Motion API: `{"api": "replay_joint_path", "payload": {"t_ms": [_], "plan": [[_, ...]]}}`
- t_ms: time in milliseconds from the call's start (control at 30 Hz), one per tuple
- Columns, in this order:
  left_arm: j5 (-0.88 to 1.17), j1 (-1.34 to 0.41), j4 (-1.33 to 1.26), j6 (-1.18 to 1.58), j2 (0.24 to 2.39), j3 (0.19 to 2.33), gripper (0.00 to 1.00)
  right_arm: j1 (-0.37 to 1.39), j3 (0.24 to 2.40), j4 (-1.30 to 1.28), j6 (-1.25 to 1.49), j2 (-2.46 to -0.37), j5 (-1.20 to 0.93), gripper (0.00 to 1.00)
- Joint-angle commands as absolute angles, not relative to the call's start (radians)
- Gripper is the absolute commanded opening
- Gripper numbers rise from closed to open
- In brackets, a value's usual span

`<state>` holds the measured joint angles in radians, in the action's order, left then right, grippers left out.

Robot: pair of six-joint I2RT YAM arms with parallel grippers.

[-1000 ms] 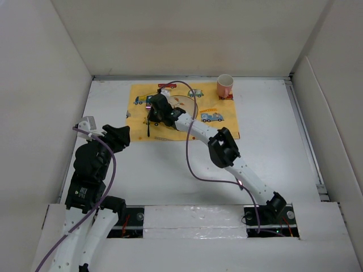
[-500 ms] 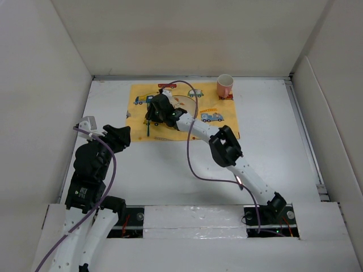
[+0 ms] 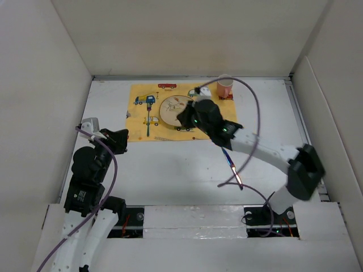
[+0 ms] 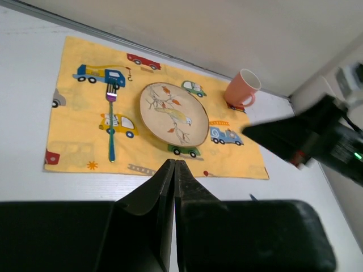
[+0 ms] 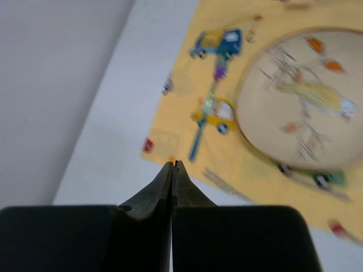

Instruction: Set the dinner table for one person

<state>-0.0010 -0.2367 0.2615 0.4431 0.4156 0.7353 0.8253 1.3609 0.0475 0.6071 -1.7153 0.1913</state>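
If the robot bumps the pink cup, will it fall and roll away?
The pink cup stands upright and looks taller than wide, so a high bump could probably tip it. Its handle would likely stop it rolling far. It looks hard, so it might chip.

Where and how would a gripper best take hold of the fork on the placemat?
Probably mid-handle, from straight above, jaws across its narrow width: the fork lies flat on the placemat, clear of the plate, tines at the far end.
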Motion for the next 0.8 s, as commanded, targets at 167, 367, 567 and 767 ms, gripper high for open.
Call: {"api": "replay_joint_path", "payload": {"t_ms": [167, 367, 567, 767], "plan": [[0.106, -0.244, 0.196, 0.403, 0.376, 0.758, 0.0, 0.782, 0.702, -0.411, 0.703, -1.015, 0.382, 0.0], [0.091, -0.264, 0.199, 0.405, 0.348, 0.761, 0.05, 0.713, 0.569, -0.61, 0.84, -0.645, 0.311, 0.64], [0.074, -0.273, 0.209, 0.403, 0.315, 0.765, 0.07, 0.589, 0.521, -0.6, 0.844, -0.735, 0.147, 0.73], [0.054, -0.291, 0.221, 0.397, 0.29, 0.767, 0.07, 0.494, 0.597, -0.584, 0.756, -0.925, 0.092, 0.82]]}}
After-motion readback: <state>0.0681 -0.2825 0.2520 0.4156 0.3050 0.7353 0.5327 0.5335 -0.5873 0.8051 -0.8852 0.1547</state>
